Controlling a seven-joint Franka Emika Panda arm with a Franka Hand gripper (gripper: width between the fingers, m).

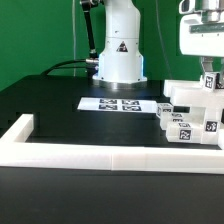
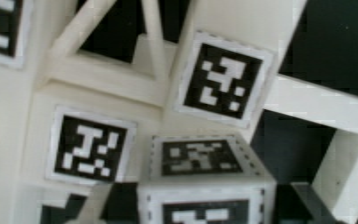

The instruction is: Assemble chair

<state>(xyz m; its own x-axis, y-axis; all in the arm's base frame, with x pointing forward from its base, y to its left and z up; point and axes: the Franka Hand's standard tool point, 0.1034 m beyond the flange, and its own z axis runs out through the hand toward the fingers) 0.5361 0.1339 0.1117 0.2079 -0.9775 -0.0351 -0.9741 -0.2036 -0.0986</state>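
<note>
Right edge of exterior view: pincer (image 1: 210, 78) partly closed on the chair (image 1: 190, 115) assembly, resting on the black bench (image 1: 60, 100).

Bright even light, black table (image 1: 60, 100) free of glare, wrist view soft and blurred close up

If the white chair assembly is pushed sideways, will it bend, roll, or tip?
The chair assembly looks like rigid blocky plastic, so it probably will not bend. Its flat faces make rolling unlikely. Standing several blocks tall on the black table, it may slide or tip.
</note>
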